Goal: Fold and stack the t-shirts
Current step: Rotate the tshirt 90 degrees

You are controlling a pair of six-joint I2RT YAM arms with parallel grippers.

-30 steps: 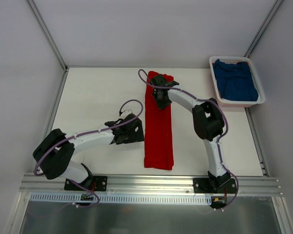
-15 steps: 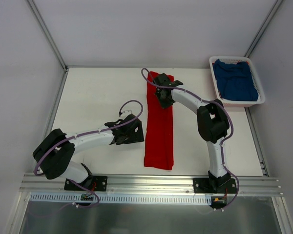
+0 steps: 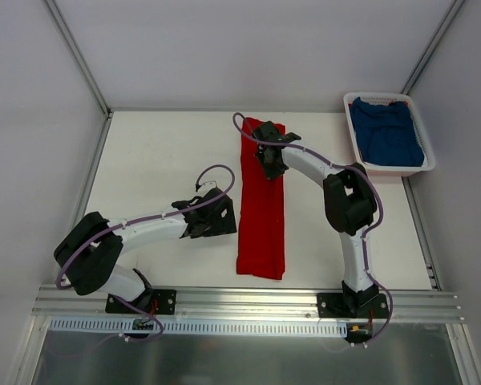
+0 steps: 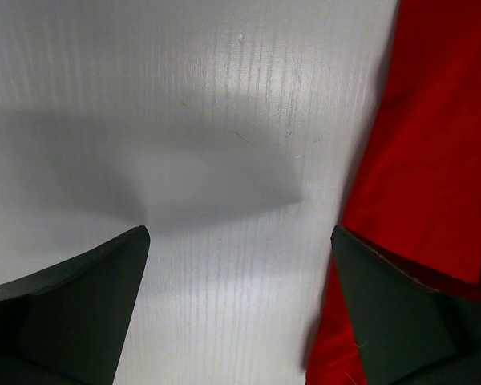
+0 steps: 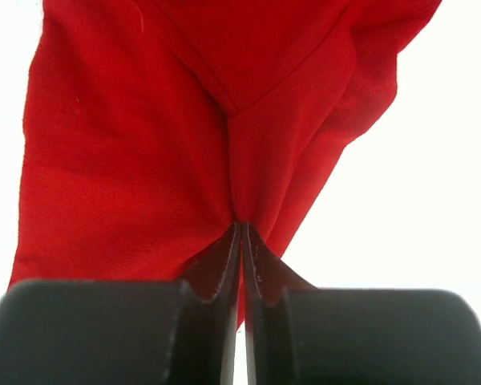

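Right arm's elbow shifted outward to the right since a second ago; left arm unmoved.

Top view: red t-shirt (image 3: 260, 233) laid as long narrow strip mid-table (image 3: 160, 152). Far part pinched by right gripper (image 3: 268, 166). Left gripper (image 3: 227, 215) held just beside strip's left edge. Blue t-shirt (image 3: 387, 136) kept in white basket (image 3: 393, 169), far right corner.

Left wrist: left gripper (image 4: 239, 241) spread wide, nothing held; bare table (image 4: 184, 96) seen between fingers, red t-shirt (image 4: 433, 144) seen behind one finger.

Right wrist: right gripper (image 5: 242, 233) clamped on raised fold of red t-shirt (image 5: 128, 160).

A white slatted basket (image 3: 394, 170) sits at the table's (image 3: 160, 160) far right corner — a metal rail (image 3: 248, 297) lines its near edge.
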